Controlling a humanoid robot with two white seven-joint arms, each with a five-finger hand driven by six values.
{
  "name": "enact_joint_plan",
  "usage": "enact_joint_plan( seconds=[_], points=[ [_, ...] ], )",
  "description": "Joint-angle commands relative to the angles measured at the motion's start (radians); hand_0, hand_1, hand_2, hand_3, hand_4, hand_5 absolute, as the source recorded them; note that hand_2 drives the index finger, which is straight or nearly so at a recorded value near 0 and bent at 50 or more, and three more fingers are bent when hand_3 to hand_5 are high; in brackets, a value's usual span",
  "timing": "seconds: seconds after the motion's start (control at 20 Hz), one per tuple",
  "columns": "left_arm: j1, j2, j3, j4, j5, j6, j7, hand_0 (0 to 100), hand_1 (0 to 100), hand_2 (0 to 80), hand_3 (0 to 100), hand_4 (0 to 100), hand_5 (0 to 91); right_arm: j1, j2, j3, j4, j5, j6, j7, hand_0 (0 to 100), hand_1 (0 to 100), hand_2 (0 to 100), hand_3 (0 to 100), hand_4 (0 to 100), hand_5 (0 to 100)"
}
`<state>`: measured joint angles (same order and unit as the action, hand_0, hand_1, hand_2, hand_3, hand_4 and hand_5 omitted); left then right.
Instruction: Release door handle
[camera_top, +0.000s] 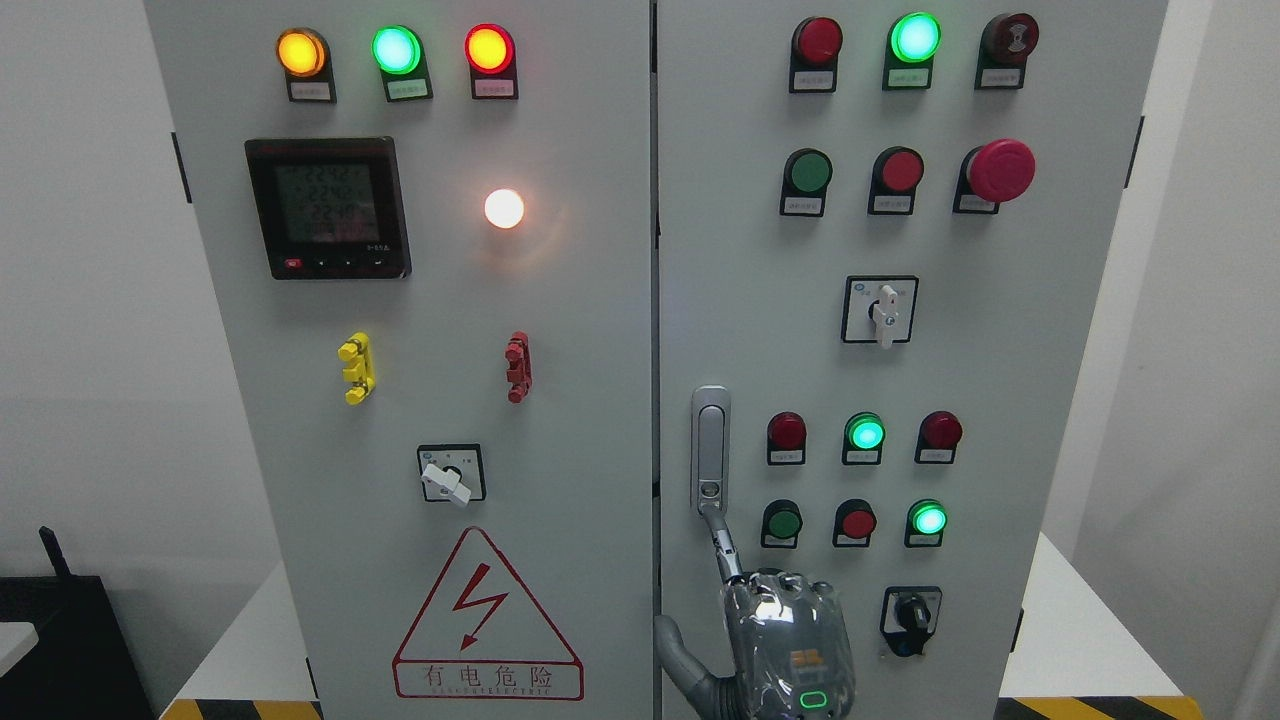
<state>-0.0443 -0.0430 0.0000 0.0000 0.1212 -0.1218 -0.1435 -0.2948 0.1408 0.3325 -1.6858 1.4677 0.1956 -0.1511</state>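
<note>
Right hand (790, 640) at bottom centre of the frame, back of it facing the camera, shiny silver-grey shell with a small green glowing badge low down. Not clamped on anything: one slim jointed finger (722, 545) stretched straight up and a bit left, tip right at the lower end of the door handle (710, 440), touching or as good as. Thumb (680, 650) sticking out to the left, clear of everything. Rest of the fingers tucked behind the palm shell, can't tell how curled.

Handle itself a tall narrow brushed-metal bar with rounded ends, sitting upright and flush in its plate, small round lock near the bottom. Mounted on the left edge of the right-hand cabinet door (1000, 380), smooth matte grey painted sheet metal. So straight above the hand and slightly left.

Round glossy red and green buttons just right of the handle, black rotary switch (910, 620) beside the hand on the right.
</note>
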Motion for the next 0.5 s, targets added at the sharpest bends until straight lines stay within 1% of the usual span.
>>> enact_joint_plan(
  seconds=[0.0, 0.15, 0.35, 0.4, 0.45],
  points=[
    [0.000, 0.000, 0.011, 0.017, 0.000, 0.001, 0.001, 12, 39, 0.0, 0, 0, 0.0, -0.003, 0.000, -0.006, 0.005, -0.003, 0.002, 0.001, 31, 24, 0, 100, 94, 99],
    [0.000, 0.000, 0.011, 0.017, 0.000, 0.001, 0.001, 12, 39, 0.0, 0, 0, 0.0, -0.003, 0.000, -0.004, 0.006, -0.003, 0.018, 0.002, 31, 24, 0, 100, 94, 99],
    [0.000, 0.000, 0.011, 0.017, 0.000, 0.001, 0.001, 12, 39, 0.0, 0, 0, 0.0, -0.001, 0.002, -0.001, 0.006, -0.003, 0.018, 0.005, 31, 24, 0, 100, 94, 99],
    [0.000, 0.000, 0.011, 0.017, 0.000, -0.001, 0.001, 12, 39, 0.0, 0, 0, 0.0, -0.001, 0.002, 0.000, 0.006, -0.003, 0.018, 0.018, 31, 24, 0, 100, 94, 99],
    [0.000, 0.000, 0.011, 0.017, 0.000, 0.001, 0.001, 12, 39, 0.0, 0, 0, 0.0, 0.002, 0.002, 0.003, 0.006, -0.004, 0.018, 0.021, 31, 24, 0, 100, 94, 99]
  ],
)
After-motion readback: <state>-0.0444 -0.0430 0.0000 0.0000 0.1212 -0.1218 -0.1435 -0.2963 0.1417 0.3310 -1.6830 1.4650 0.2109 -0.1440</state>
